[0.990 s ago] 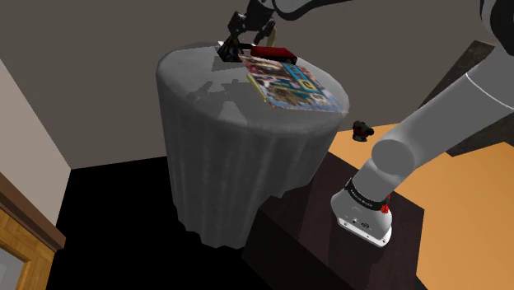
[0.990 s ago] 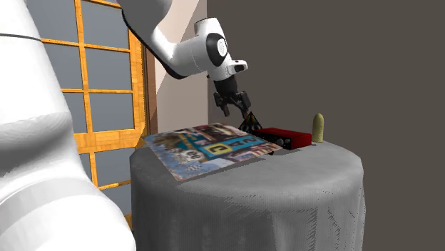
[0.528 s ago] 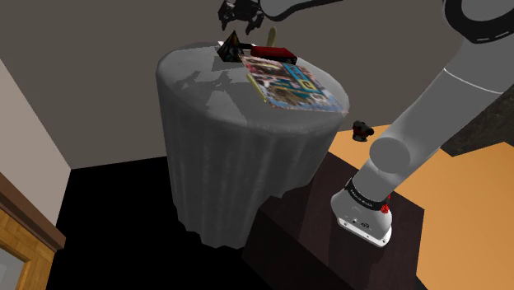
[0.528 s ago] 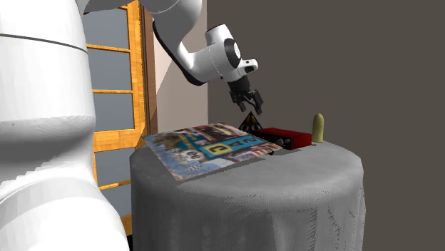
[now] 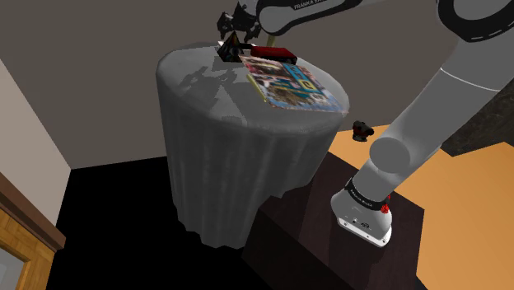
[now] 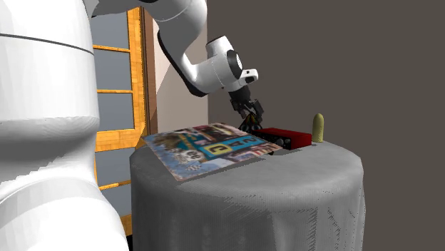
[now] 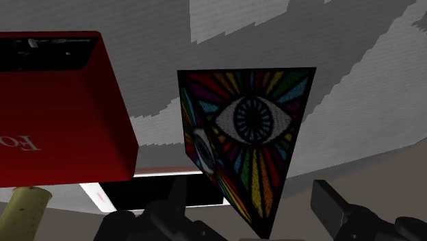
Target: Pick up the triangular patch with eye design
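The pincer (image 7: 250, 203) is hanging released over the triangular eye patch (image 7: 248, 130), its fingers standing apart on either side of the patch's tip without touching it. The patch is standing upright at the far side of the cloth-draped round desk (image 5: 198, 82), just left of the red box (image 5: 272, 53) in the shoulder view. An off-centre close is risking tipping the patch or catching the box. The box is showing the letters "Fo"; the rest is running out of frame.
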